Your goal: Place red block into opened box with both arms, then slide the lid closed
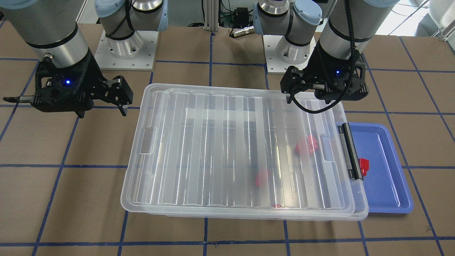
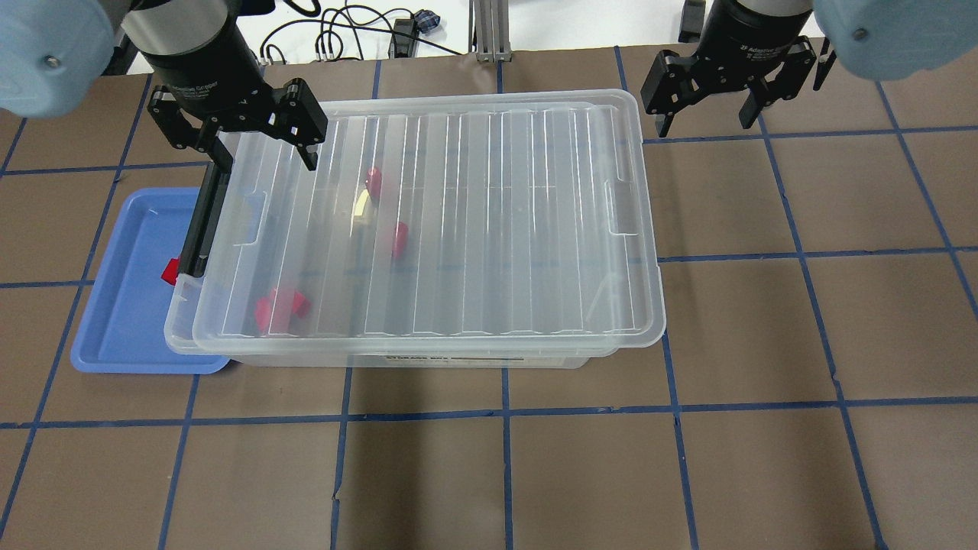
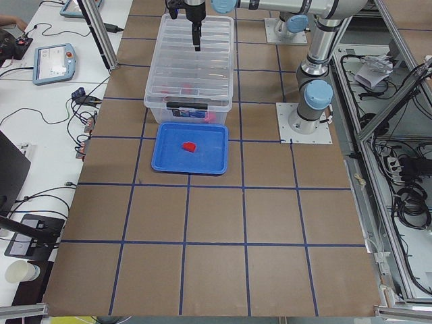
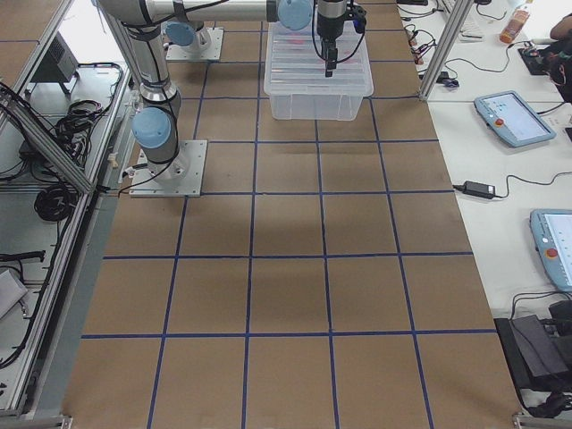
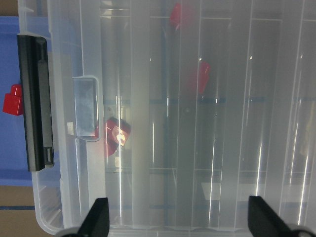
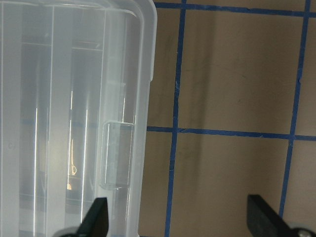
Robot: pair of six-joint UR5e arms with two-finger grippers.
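The clear box (image 2: 177, 330) lies mid-table. Its ribbed lid (image 2: 497, 221) covers nearly all of it, offset slightly toward my right side. Through the lid three red blocks (image 2: 281, 308) show blurred inside. Another red block (image 2: 170, 270) sits on the blue tray (image 2: 114, 305), beside the black clip bar (image 2: 202, 221). My left gripper (image 2: 263, 156) hangs open over the lid's far corner at the clip-bar end and holds nothing. My right gripper (image 2: 704, 126) hangs open and empty over bare table just past the lid's opposite far corner.
The blue tray (image 1: 387, 177) is tucked partly under the box's clip-bar end. Brown table with blue tape grid stretches in front of the box. The arm bases (image 1: 126, 49) stand behind it, and cables lie beyond the far edge.
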